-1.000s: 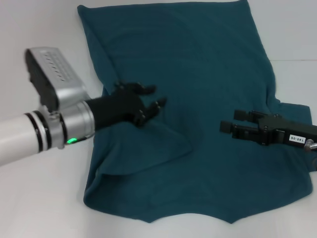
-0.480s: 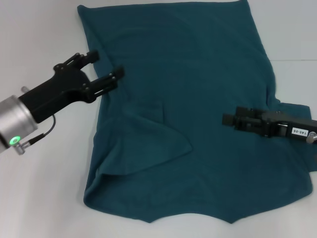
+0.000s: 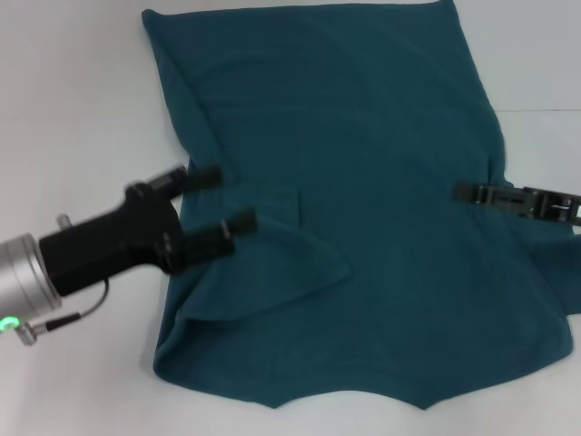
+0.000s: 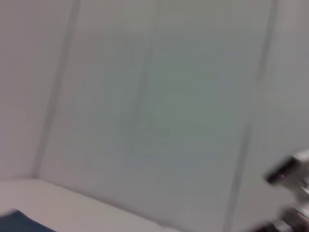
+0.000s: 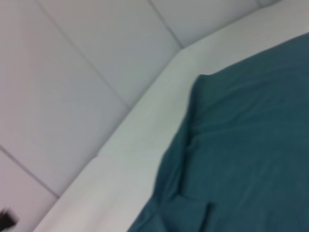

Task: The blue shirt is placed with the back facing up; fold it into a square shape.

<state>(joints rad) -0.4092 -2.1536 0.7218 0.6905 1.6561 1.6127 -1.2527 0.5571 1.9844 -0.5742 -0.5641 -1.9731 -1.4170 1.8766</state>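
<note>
Across the head view, the blue shirt lies spread over the white tabletop, covering most of the frame from the far edge to the near edge. Its left sleeve is folded inward, forming a triangular flap over the body of the garment on the left side. The near edge is curved, with a wide, shallow neckline in the middle. The left claw is at the shirt's left edge, just above the folded flap, its black fingers spread apart with nothing between them. Behind it are the black wrist housing and a silver arm segment with a green light. The right claw reaches in from the right edge over the shirt's right side. It is seen edge-on as a thin dark bar, so I cannot tell whether its fingers are parted or together.

Left wrist view: mostly a pale panelled wall with faint vertical seams. A strip of tabletop runs along the lower part, and a small corner of the blue shirt shows at the lower left edge. A blurred silver and dark part of the arm sits at the lower right. No fingers are visible.

Right wrist view: the shirt fills the lower right, with soft folds and a short raised crease near the lower edge. White tabletop and panelled wall lie beyond it.
</note>
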